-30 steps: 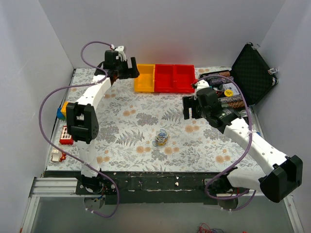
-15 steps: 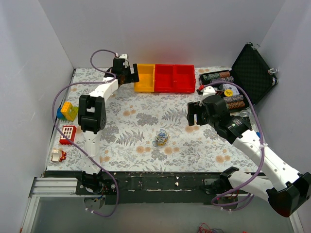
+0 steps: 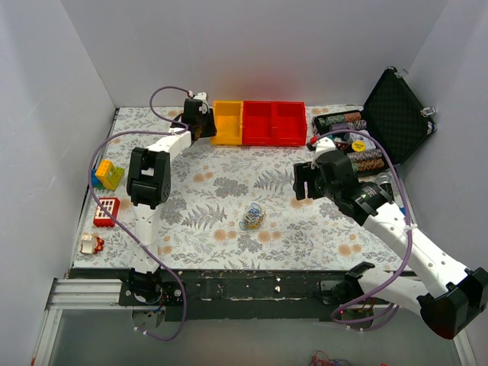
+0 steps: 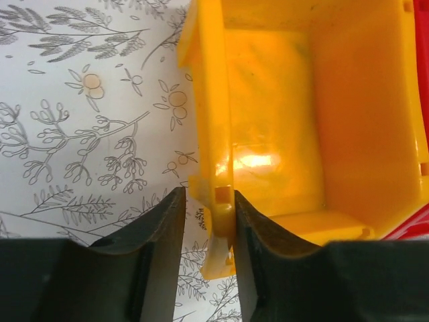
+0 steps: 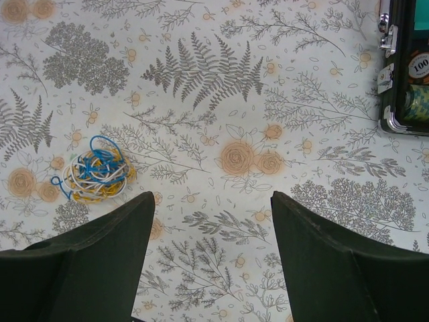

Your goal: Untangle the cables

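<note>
1. Two grippers in view, neither on the cables (image 5: 97,176); I'd put the task at about zero done.
2. Right gripper (image 5: 211,201): fingers spread wide, nothing between them, hovering above the table (image 5: 221,87).
3. The cables sit on the table ahead of the right gripper and off to its left, just beyond its left fingertip (image 5: 137,204) in the wrist view, not touching it. From the top camera they lie near this gripper, on its near-left side.
4. Cable state: one tight little ball of blue, yellow and whitish strands wound over each other. A blue loop sticks out at the top and left. No strand lies separate from the ball.
5. Left gripper (image 4: 208,198): far from the cables, up at the back of the table. Its fingers straddle the side wall of the bin (image 4: 348,121), with one inside and one outside.
6. The jaws are nearly together around that wall. A thin sliver of table shows beside the outer finger, so I can't tell if it is really pinching the wall or just closing in.
7. Bin is bare inside as far as the wrist view shows. A case (image 5: 409,74) sits at the right gripper's far right and is not involved.
8. Left to do, by my read: everything. Bring the right gripper over the ball, get the left one off the bin and over to it, pin one strand or loop, then pull the others out one by one until the colours lie apart.
9. Risk: the strands are very thin, so a pinch will likely take the whole ball instead of one wire.
</note>
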`<state>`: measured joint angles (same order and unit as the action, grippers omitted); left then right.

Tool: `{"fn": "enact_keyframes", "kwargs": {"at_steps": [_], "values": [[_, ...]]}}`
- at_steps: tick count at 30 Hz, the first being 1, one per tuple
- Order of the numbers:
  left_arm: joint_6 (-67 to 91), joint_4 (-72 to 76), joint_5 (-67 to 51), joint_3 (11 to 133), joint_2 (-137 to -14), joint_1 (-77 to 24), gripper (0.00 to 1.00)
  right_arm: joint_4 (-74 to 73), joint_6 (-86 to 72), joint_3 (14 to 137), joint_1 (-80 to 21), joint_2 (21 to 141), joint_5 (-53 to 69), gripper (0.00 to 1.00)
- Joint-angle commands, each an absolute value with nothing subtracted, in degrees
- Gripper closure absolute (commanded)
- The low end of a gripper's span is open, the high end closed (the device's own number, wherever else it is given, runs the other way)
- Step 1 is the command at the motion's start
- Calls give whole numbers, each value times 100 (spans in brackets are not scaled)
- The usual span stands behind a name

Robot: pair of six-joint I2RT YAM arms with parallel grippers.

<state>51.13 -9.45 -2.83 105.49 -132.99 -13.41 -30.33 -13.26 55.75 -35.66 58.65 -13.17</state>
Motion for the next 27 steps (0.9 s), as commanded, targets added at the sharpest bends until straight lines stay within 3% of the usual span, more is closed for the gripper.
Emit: {"fn": "enact_keyframes", "kwargs": {"at_steps": [1, 3, 11, 17, 27], "values": [[4896, -712, -299, 10223, -13123, -1336, 74, -2997, -1213, 5598, -3595, 5950, -1371, 22], [4791, -633, -308, 9968, -12965, -1336, 80, -3049, -1169, 5651, -3595, 6029, -1459, 23], [4527, -335, -79, 8238, -11788, -1336, 90, -2717, -1151, 5380, -3604, 6187, -1327, 23], [4579, -202, 264, 6717, -10601, -1345, 91, -2356, -1406, 4940, -3717, 6232, -1143, 23], [4737, -342, 27, 4607, -8659, -1345, 85, -1811, -1986, 4290, -4552, 6381, -1485, 23]]}}
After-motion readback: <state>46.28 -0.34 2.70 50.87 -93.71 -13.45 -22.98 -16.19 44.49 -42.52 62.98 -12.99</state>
